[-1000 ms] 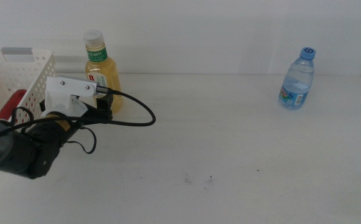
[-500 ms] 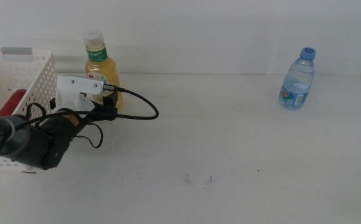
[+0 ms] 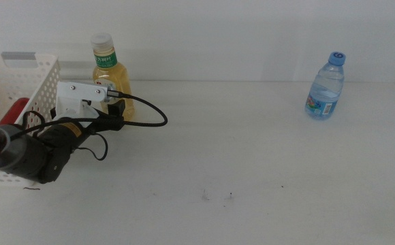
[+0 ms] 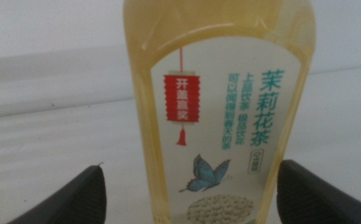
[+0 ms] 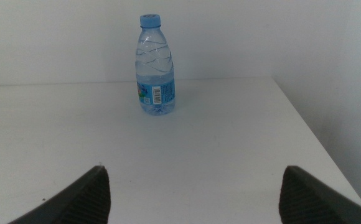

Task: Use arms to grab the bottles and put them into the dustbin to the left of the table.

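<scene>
The yellow tea bottle (image 3: 109,78) with green label and white cap stands upright at the table's back left, next to the dustbin (image 3: 30,71). My left gripper (image 3: 116,109) is right in front of it. In the left wrist view the bottle (image 4: 221,106) fills the picture between my open jaws (image 4: 190,186), with a gap on one side. A red can (image 3: 10,114) lies inside the dustbin. The clear water bottle (image 3: 325,87) with blue cap stands at the back right. It also shows in the right wrist view (image 5: 154,68), far ahead of my open right gripper (image 5: 193,183). The right arm is out of the middle view.
A black cable (image 3: 150,119) loops from the left wrist over the white table (image 3: 252,156). A few dark specks (image 3: 216,197) mark the tabletop near the front. The table's right edge (image 5: 305,124) runs close to the water bottle.
My left arm has moved forward and down, with the gripper closing in on the tea bottle's base. Neither bottle has moved.
</scene>
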### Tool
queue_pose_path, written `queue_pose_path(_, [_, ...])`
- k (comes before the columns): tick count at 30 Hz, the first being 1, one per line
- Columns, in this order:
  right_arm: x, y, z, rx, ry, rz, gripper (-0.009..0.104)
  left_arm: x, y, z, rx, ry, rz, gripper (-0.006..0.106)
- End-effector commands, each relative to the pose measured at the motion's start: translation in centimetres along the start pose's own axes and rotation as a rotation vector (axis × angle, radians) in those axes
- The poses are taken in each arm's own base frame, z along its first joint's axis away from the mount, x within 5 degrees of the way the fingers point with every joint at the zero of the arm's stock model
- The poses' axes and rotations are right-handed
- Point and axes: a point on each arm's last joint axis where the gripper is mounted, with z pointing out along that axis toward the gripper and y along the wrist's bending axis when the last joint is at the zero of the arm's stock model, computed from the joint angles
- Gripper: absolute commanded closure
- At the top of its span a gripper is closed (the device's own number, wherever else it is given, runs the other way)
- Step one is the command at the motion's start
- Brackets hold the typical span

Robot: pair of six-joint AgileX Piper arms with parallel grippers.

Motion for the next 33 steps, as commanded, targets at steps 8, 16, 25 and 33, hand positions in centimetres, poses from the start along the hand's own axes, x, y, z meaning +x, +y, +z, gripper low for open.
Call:
queue_pose_path(8, [0.0, -0.1, 0.0, 0.009, -0.009, -0.014, 0.018, -0.5, 0.7, 0.2, 0.016, -0.023, -0.007, 0.007])
queue_pose_path(16, [0.0, -0.1, 0.0, 0.009, -0.009, -0.014, 0.018, -1.2, 0.7, 2.1, 0.053, -0.044, -0.001, 0.007])
queue_pose_path(25, [0.0, -0.1, 0.0, 0.009, -0.009, -0.014, 0.018, 0.2, 0.3, 4.7, 0.125, -0.046, -0.036, 0.007])
queue_pose_path(33, [0.0, -0.1, 0.0, 0.009, -0.009, -0.014, 0.018, -0.6, -0.7, 6.0, 0.093, -0.046, -0.028, 0.007])
